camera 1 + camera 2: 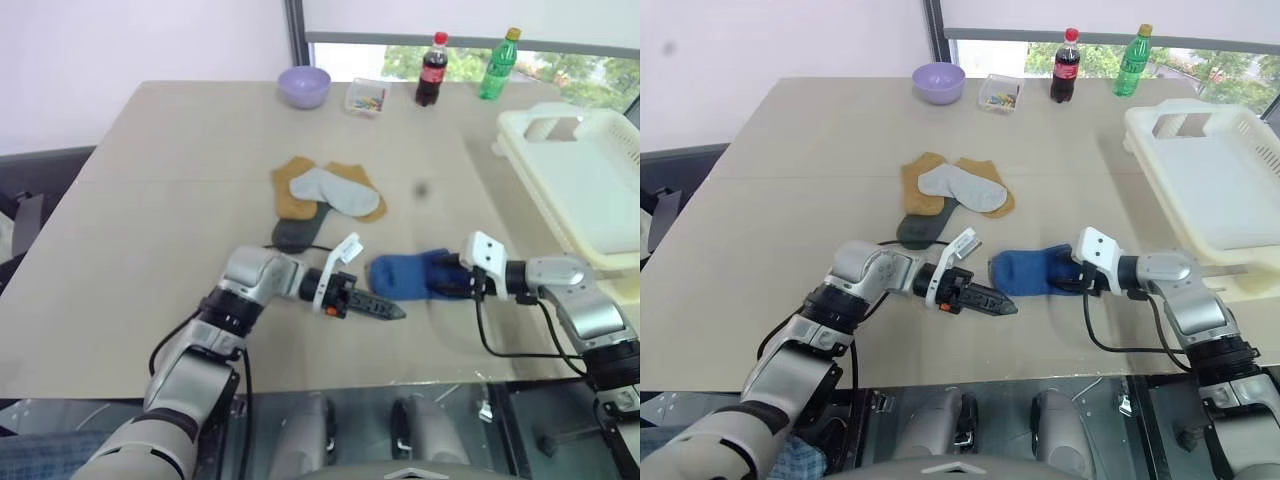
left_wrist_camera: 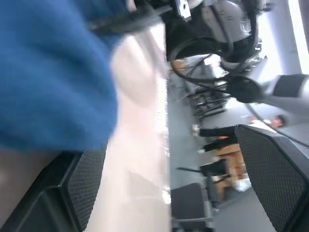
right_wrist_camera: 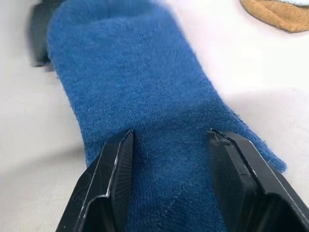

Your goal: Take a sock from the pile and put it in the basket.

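Sock (image 1: pixel 408 274), blue, lies ungripped under right tool (image 3: pixel 169 159) fingers; left tool (image 1: pixel 385 307) wide open beside it.

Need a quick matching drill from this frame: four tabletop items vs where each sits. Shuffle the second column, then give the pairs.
Items:
1. blue sock
2. lilac bowl
3. basket
4. light grey sock

Places:
A. on top of the mustard-orange socks
B. far edge of the table, left of the two bottles
C. between the two grippers
D. right side of the table

Pairs: 1-C, 2-B, 3-D, 4-A
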Tool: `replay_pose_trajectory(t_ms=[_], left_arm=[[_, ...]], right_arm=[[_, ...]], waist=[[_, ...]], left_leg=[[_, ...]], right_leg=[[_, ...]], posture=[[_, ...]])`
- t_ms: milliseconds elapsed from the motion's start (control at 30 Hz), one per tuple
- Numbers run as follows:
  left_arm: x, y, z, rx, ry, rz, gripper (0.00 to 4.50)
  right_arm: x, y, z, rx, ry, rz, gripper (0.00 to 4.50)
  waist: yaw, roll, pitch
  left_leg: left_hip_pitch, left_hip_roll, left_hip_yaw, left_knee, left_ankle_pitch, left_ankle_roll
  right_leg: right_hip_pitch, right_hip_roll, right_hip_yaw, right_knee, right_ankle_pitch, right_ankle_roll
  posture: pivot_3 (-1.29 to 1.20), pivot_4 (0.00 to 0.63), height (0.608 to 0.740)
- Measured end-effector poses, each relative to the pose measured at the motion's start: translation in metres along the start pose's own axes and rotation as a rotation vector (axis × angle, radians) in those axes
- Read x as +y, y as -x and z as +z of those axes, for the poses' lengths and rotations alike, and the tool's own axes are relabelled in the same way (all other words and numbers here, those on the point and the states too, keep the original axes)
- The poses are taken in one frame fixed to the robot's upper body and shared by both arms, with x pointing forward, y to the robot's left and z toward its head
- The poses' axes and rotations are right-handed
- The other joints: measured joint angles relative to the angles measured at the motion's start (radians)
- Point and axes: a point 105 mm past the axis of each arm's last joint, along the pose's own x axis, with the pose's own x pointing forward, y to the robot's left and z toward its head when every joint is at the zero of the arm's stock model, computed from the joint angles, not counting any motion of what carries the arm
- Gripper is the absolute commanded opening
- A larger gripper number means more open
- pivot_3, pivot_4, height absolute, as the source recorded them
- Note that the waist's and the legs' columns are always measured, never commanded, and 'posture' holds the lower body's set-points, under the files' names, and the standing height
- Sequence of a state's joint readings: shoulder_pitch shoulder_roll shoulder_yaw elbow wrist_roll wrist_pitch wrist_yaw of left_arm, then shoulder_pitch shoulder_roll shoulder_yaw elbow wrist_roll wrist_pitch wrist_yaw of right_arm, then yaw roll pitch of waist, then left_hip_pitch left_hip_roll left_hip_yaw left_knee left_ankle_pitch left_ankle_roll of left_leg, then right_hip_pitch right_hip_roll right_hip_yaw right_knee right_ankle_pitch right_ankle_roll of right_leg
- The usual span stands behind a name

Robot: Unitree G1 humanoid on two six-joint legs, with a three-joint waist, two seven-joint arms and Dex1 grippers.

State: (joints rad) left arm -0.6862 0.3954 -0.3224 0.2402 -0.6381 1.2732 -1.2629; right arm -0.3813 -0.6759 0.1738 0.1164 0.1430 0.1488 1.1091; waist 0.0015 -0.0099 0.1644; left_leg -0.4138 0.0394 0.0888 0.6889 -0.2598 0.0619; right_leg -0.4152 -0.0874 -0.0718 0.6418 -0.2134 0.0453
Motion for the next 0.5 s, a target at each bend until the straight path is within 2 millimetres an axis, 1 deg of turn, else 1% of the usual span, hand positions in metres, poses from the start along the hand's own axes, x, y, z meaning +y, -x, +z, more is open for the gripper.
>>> replay_pose_trajectory(t_ms=[100,200,333,400,500], left_arm=[[0.002,-0.002,-0.001,-0.007,-0.014,0.017,4.46],[0.007,-0.005,0.008,-0.052,-0.04,0.042,4.46],[0.013,0.0,0.017,-0.079,-0.065,0.094,4.46],[0.014,0.0,0.019,-0.087,-0.071,0.099,4.46],[0.021,0.0,0.031,-0.158,-0.097,0.134,4.46]], right_arm=[[0.0,0.0,0.0,0.002,0.0,-0.002,2.48],[0.0,0.0,0.0,0.003,0.001,-0.002,2.48],[0.0,-0.001,0.0,0.003,0.003,0.0,2.48],[0.0,-0.001,0.0,0.004,0.003,-0.001,2.48],[-0.001,-0.001,-0.001,0.009,0.004,-0.006,2.48]], waist=[[-0.001,0.0,0.0],[-0.001,0.0,0.0],[-0.003,0.0,0.0],[-0.003,0.0,0.0],[-0.001,-0.001,-0.001]], left_leg=[[0.0,0.0,0.0,0.0,0.0,0.0],[0.0,0.0,-0.001,0.0,0.0,0.0],[0.0,0.0,0.0,0.0,0.0,0.0],[0.0,0.0,0.0,0.0,0.0,0.0],[0.001,0.0,-0.001,0.0,0.0,0.001]], right_leg=[[0.0,0.0,0.0,0.0,0.0,0.0],[0.0,0.0,0.0,0.0,0.0,0.0],[0.0,0.0,0.0,0.0,0.0,0.0],[0.0,0.0,0.0,0.0,0.0,0.0],[0.001,0.0,-0.001,0.0,0.0,0.0]], posture=[[0.0,0.15,0.733],[0.0,0.15,0.733],[0.0,0.15,0.733],[0.0,0.15,0.733],[0.0,0.15,0.733]])
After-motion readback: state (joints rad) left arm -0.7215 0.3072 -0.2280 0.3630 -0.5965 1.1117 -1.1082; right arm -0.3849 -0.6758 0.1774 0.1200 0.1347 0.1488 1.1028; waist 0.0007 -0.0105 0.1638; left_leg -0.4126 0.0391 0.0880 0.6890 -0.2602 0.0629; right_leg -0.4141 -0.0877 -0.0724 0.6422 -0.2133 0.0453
